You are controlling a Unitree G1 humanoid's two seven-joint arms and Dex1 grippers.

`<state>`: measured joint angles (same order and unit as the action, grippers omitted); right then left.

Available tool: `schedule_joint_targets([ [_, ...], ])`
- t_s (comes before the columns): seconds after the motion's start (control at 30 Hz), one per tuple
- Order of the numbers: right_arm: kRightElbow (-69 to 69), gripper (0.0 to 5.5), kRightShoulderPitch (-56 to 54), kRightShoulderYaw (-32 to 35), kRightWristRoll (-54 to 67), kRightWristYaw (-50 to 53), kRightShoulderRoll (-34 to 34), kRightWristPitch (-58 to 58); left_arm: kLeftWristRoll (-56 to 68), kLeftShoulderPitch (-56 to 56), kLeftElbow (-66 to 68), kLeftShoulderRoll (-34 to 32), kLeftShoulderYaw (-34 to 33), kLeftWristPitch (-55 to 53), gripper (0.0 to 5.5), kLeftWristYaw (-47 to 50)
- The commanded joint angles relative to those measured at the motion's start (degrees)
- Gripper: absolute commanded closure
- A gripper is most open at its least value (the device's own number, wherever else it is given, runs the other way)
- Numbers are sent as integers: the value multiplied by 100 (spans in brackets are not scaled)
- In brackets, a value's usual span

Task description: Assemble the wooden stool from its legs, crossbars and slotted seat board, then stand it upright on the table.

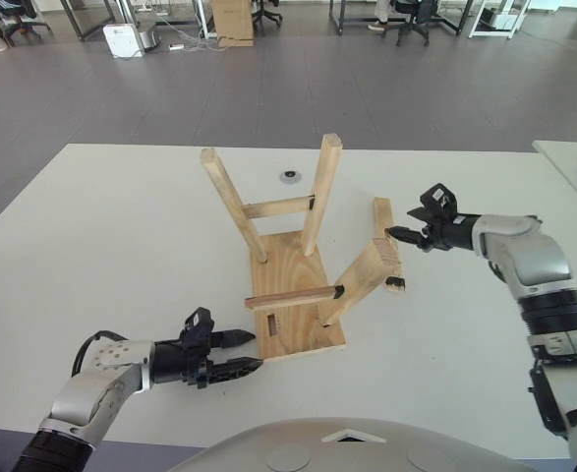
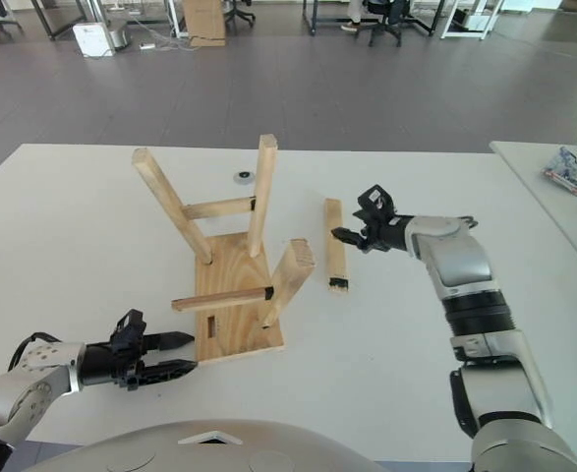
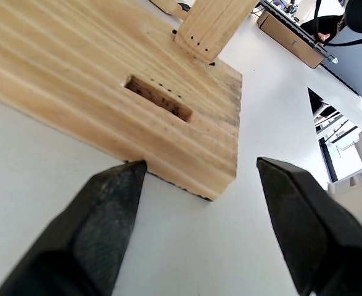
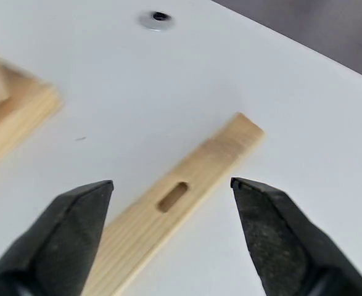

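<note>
Leg-fitting looks under way: the seat board [image 1: 298, 329] lies flat on the surface [image 1: 121, 226] with 3 legs up and the 4th leg [image 2: 335, 246] loose beside it. The right hand [image 1: 398, 236] hovers over that leg, fingers apart. The left hand [image 1: 256, 350], also apart, sits at the board's near corner. Next, likely grip the leg.

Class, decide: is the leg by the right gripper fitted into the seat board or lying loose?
Loose: the leg lies flat on the table, apart from the seat board, where one slot stands empty.
</note>
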<state>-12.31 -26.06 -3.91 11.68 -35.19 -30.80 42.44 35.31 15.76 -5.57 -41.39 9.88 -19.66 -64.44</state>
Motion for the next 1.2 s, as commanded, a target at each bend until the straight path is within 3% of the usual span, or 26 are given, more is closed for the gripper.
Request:
schedule_joint_targets([
  [0.03, -49, 193, 186, 623, 198, 1200, 1024, 916, -898, 245, 1014, -71, 345, -275, 218, 433],
  [0.13, -109, 193, 248, 924, 257, 1713, 1451, 1192, -973, 194, 1235, -48, 429, -106, 218, 419],
  [0.23, -19, 131, 337, 991, 222, 1942, 1584, 1349, -973, 139, 1193, 57, 553, -131, 218, 558],
  [0.3, 141, 131, 477, 806, 97, 2060, 1590, 1502, -959, 90, 1058, 145, 634, -246, 218, 690],
  [0.5, -298, 243, 944, 84, -456, 1660, 879, 1018, -548, 156, 562, 225, 456, -659, 218, 1106],
  [0.73, -584, 338, 635, 529, -267, 1717, 937, 715, -395, 201, 168, 77, 101, -1107, 218, 1303],
  [0.87, -339, 339, 179, 975, -26, 1347, 788, -469, -72, 47, 14, 105, -538, -1361, 218, 1578],
  [1.03, 695, 339, -1007, 1499, 818, 437, 396, -830, -150, -1768, 1944, -1218, -2565, -899, 218, 1766],
  [1.2, 1405, 339, -1915, 2034, 2289, -251, 168, -1, 1398, -4594, 1184, -1384, -3042, -2291, 218, 1651],
])
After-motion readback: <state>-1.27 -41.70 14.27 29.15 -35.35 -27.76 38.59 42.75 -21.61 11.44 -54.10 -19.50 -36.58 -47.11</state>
